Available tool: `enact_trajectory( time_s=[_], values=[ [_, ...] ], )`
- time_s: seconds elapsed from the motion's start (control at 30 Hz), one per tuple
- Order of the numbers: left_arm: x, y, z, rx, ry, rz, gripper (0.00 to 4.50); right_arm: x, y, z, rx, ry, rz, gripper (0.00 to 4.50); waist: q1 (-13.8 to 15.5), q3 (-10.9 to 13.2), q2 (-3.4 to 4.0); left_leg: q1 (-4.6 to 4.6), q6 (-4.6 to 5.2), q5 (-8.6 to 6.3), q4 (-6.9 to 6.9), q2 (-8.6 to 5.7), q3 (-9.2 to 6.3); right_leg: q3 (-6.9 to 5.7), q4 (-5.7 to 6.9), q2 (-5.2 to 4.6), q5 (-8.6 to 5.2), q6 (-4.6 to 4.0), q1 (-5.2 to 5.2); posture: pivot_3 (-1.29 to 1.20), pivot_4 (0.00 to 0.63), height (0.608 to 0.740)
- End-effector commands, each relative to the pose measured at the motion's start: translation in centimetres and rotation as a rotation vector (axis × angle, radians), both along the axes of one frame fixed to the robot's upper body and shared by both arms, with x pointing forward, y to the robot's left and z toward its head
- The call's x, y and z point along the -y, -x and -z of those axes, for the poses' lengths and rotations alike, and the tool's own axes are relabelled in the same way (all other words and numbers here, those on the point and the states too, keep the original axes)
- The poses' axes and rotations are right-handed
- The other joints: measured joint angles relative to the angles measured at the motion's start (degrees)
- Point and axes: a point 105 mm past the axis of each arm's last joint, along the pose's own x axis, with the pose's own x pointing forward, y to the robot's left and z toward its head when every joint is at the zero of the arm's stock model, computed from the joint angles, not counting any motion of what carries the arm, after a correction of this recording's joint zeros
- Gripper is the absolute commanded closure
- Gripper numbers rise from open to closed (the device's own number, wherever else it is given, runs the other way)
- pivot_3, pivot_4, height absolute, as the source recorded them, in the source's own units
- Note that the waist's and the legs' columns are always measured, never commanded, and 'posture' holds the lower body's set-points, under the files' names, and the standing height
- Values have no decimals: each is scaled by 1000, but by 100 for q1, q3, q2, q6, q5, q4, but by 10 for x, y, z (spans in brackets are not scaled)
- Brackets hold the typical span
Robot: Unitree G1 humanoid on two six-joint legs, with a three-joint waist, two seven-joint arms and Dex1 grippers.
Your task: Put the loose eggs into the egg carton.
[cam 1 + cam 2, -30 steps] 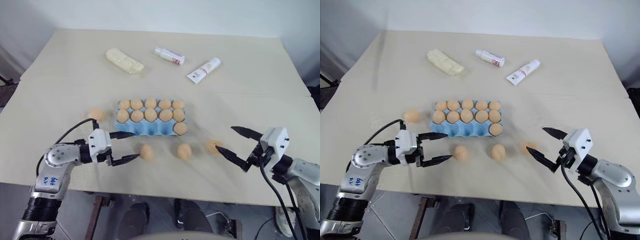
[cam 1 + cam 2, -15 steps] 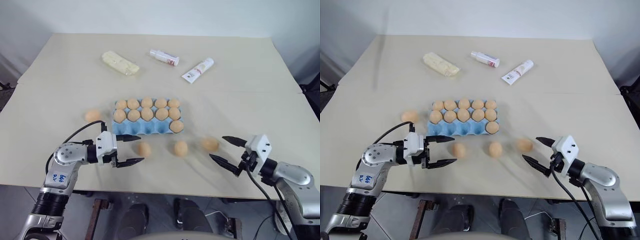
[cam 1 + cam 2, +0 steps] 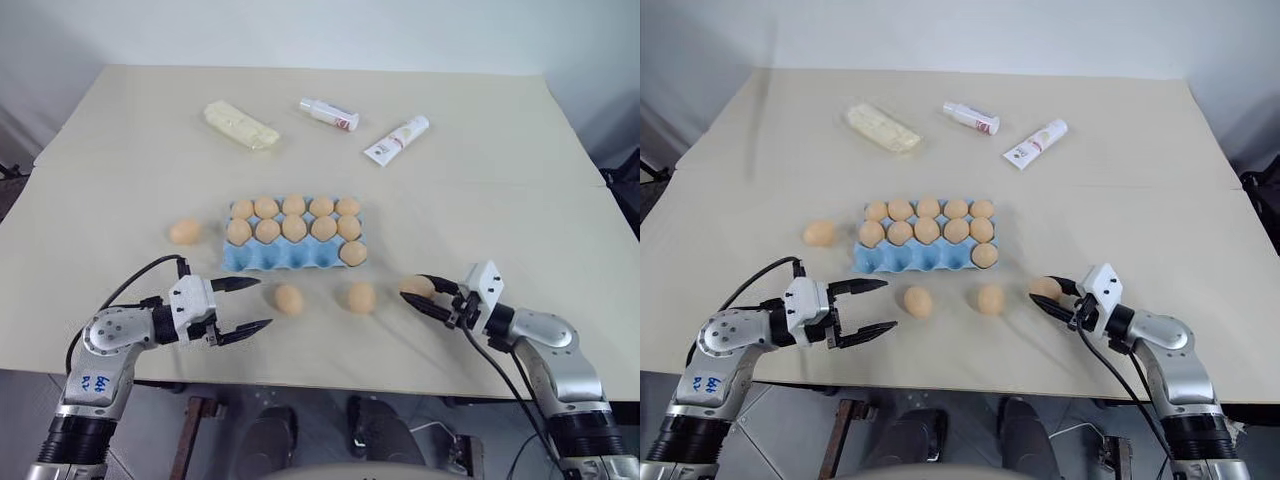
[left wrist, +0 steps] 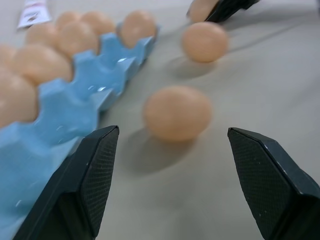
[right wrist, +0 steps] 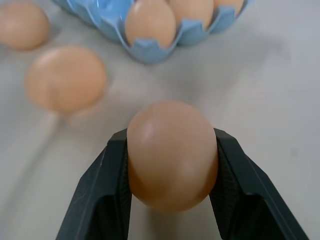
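The egg carton (image 3: 296,246) lay near the middle of the table (image 3: 500,160), its long side running parallel to the table's near edge. Eleven eggs sat in it: five in the far row, five in the middle row, and one in the near row's cup at the right-hand end; the other four near cups stood bare. In the left wrist view the carton was cut off by the picture's edge, so only part of it could be made out.

Four loose eggs lay outside the carton. One egg (image 3: 184,231) rested just off the carton's left end. Two more lay between the carton and the table's near edge: a left one (image 3: 288,298) and a middle one (image 3: 361,297).

The right gripper (image 3: 421,292) was clamped on the fourth egg (image 5: 172,155), near the near edge and right of the carton. Its black fingers (image 5: 108,185) pressed both sides of the shell, hiding its flanks; whether the egg touched the table could not be told.

The left gripper (image 3: 245,306) hung close to the near edge with its jaws apart, pointed toward the left one, not touching it.

Toward the far edge lay a pale yellow block (image 3: 241,124), a small bottle (image 3: 328,113) and a tube (image 3: 396,139); their labels were too small to read.
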Motion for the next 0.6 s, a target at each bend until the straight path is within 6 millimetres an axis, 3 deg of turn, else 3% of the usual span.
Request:
enact_trajectory(
  time_s=[0.03,0.1,0.2,0.4,0.5,0.6],
  values=[
    [-17,0,-11,40,37,-109,792,-31,-5,-38,97,-70,-77,2619,-7,0,0,0,-1,0,0,2,0,0,1,1,0,-1,-2,0,150,740],
    [-31,1,-8,24,54,-188,792,-54,-13,-56,128,-101,-105,2619,-34,0,0,1,-2,0,-1,3,0,0,4,2,0,-2,-3,0,150,740],
    [-39,3,-4,13,53,-234,792,-76,-23,-68,145,-97,-129,2619,-11,0,1,1,-5,1,-2,5,-1,-1,6,3,1,-7,-6,0,150,740],
    [-38,3,-4,20,53,-245,792,-103,-42,-64,145,-40,-133,2619,88,0,0,-15,0,-3,-2,-2,-9,-14,-21,-5,1,-7,-5,0,150,740],
    [-37,3,-5,33,57,-252,792,-114,-44,-57,157,-11,-175,1891,55,0,0,-15,-1,-5,-9,-2,-7,-14,-22,-4,1,-7,-7,0,150,740],
    [-36,3,-6,35,60,-254,792,-115,-42,-59,159,-36,-179,814,15,0,0,-15,-3,-5,-15,0,-7,-17,-21,-2,-1,-9,-11,0,150,740]
  ],
)
